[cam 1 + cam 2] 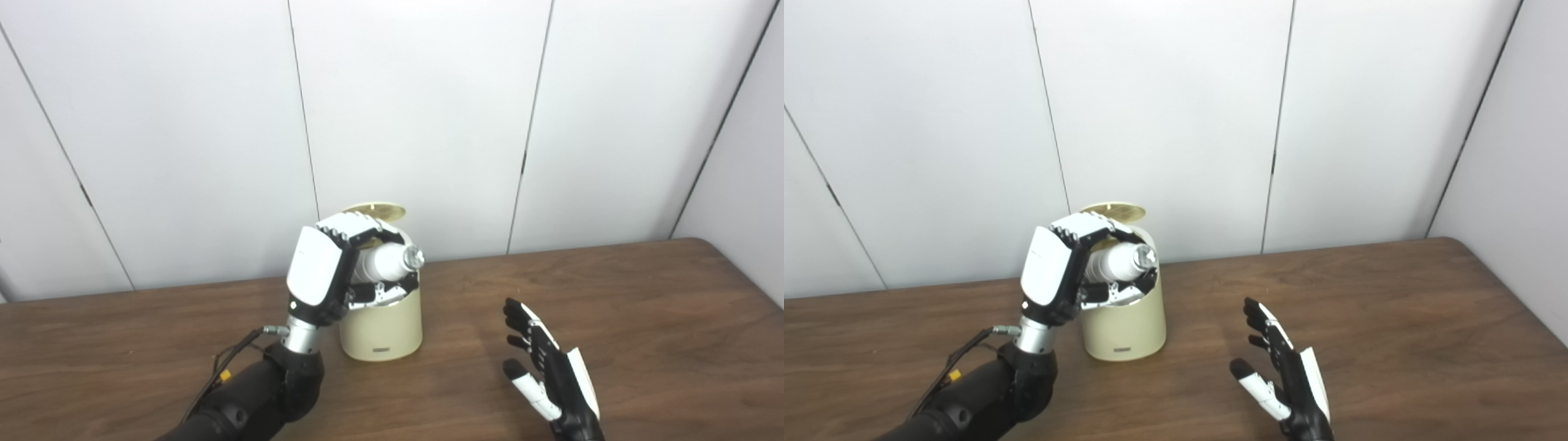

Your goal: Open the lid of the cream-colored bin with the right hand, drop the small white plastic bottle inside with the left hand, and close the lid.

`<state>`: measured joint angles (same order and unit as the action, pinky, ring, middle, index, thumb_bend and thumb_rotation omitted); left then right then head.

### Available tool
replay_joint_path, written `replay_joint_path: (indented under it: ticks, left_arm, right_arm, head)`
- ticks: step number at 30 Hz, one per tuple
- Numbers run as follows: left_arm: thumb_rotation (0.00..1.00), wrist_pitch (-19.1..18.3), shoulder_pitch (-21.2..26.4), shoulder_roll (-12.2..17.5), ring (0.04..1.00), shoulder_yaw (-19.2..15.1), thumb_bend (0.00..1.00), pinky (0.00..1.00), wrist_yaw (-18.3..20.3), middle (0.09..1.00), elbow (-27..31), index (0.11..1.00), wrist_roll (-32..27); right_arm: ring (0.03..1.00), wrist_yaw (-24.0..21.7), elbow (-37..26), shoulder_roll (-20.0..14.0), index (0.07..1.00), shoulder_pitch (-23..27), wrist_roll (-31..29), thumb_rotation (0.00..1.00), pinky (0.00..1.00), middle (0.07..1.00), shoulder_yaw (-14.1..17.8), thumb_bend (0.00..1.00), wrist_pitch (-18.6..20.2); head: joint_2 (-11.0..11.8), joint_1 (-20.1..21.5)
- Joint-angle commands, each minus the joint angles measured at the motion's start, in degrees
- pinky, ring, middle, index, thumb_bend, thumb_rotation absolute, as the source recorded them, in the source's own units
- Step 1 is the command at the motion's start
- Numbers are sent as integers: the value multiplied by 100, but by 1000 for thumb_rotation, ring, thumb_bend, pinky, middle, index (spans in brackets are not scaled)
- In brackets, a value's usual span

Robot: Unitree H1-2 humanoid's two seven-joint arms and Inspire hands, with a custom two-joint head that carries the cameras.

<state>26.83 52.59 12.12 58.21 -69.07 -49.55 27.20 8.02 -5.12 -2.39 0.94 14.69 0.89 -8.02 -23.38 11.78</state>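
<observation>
Left hand (334, 263) wrapped around the bottle (392, 260), held on its side with the cap end pointing away toward the right hand. Directly beneath the grip, the open mouth of the bin (383, 327); just behind and above the knuckles, the lid (375, 212) tipped up, its round gold-toned underside showing. Below the bin and stretching out on every side, brown wood worktop (643, 306). Well off to the right of the bin, right hand (545, 367) empty, fingers spread and straight, palm turned inward, poised well above the worktop, touching nothing. Judged from this: opening done, bottle carried to the mouth but not yet released, so dropping and closing left. Likely next, a loosening of the left grip to let the bottle fall in, then withdrawal clear of the rim before the lid goes down. Cannot tell what keeps the lid raised.
</observation>
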Motion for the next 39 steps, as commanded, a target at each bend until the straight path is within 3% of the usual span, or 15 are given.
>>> replay_joint_path:
  ticks: [1, 8, 24, 26, 27, 28, 29, 31, 36, 39]
  left_arm:
    - [0, 9, 339, 70, 525, -8, 500, 476, -36, 483, -6, 444, -151]
    - [0, 9, 407, 48, 530, 98, 499, 470, -129, 479, -172, 449, -260]
    - [0, 9, 315, 49, 518, 29, 502, 469, 284, 484, -149, 462, -585]
    - [27, 9, 277, 88, 578, 23, 517, 516, 389, 548, -97, 481, -619]
    - [57, 9, 258, 103, 601, 19, 601, 537, 427, 592, -65, 516, -640]
    - [84, 9, 225, 124, 614, -14, 764, 549, 527, 615, 7, 571, -705]
    - [126, 9, 190, 148, 633, -48, 861, 565, 622, 639, 90, 613, -777]
    - [181, 9, 141, 189, 660, -90, 972, 590, 761, 672, 218, 663, -873]
    - [371, 9, 35, 276, 706, -229, 1000, 628, 1053, 724, 496, 730, -1010]
    - [410, 9, -25, 325, 713, -312, 1000, 628, 1130, 734, 664, 746, -1015]
  right_arm:
    - [878, 5, -262, 61, 881, 54, -19, 884, 803, 880, -31, 1000, -69]
    - [884, 5, -327, 89, 884, 10, -47, 879, 812, 885, -33, 1000, -34]
    - [881, 10, -357, 80, 885, 5, -35, 888, 804, 888, -29, 1000, -16]
    - [883, -3, -368, 72, 887, 8, -47, 885, 804, 888, -24, 1000, 4]
    - [883, -3, -365, 59, 887, 12, -29, 887, 799, 888, -25, 1000, -2]
    - [882, 3, -350, 46, 888, 18, -8, 891, 795, 887, -24, 1000, -14]
    - [880, 1, -325, 39, 888, 26, -25, 894, 793, 886, -17, 1000, -30]
    - [885, -5, -288, 32, 891, 38, -77, 884, 802, 891, -5, 1000, -49]
    - [890, -9, -263, 18, 893, 62, -85, 884, 813, 894, -2, 1000, -15]
    - [893, -14, -223, 14, 897, 82, -122, 880, 809, 898, 5, 1000, -37]
  head:
    - [-13, -1]
    - [-44, 11]
    - [-68, -14]
    - [-67, -27]
    - [-64, -40]
    - [-63, -51]
    - [-62, -59]
    - [-59, -66]
    - [-30, -102]
    - [-18, -112]
